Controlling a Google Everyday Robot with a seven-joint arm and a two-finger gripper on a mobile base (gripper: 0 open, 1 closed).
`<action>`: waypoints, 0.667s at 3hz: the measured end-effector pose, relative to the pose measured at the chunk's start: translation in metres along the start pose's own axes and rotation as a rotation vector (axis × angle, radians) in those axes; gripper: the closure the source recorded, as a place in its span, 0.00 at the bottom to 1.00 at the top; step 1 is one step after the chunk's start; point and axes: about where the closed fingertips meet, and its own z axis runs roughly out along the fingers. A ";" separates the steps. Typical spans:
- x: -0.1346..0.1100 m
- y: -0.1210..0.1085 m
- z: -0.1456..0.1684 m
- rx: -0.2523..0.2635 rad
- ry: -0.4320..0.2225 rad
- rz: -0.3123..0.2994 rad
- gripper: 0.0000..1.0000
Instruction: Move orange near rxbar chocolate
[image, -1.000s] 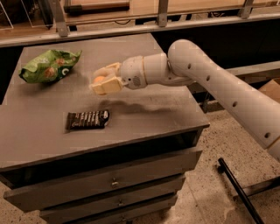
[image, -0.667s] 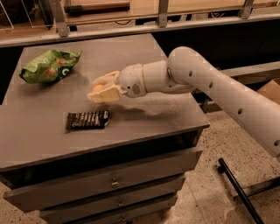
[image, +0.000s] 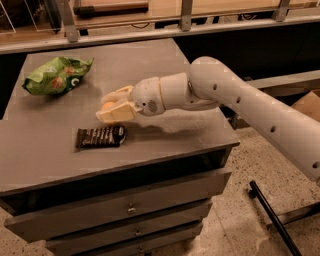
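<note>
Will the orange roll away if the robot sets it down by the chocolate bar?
Probably a little. The orange is round and smooth, so it could roll on the flat tabletop unless placed gently. It seems firm: the gripper, near the bar, is letting it go unsquashed. The flat bar likely stays put.

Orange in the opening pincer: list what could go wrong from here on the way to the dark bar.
1. The small round orange fruit, being let go by the cream pincer just above the grey tabletop, may roll away from the flat dark-brown wrapped bar or off the front edge.
2. The pincer hangs close to the bar; lowering carelessly could nudge it.
</note>
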 end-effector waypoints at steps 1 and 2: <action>-0.001 0.001 0.002 -0.004 0.000 -0.001 0.30; -0.001 0.002 0.004 -0.009 0.001 -0.002 0.07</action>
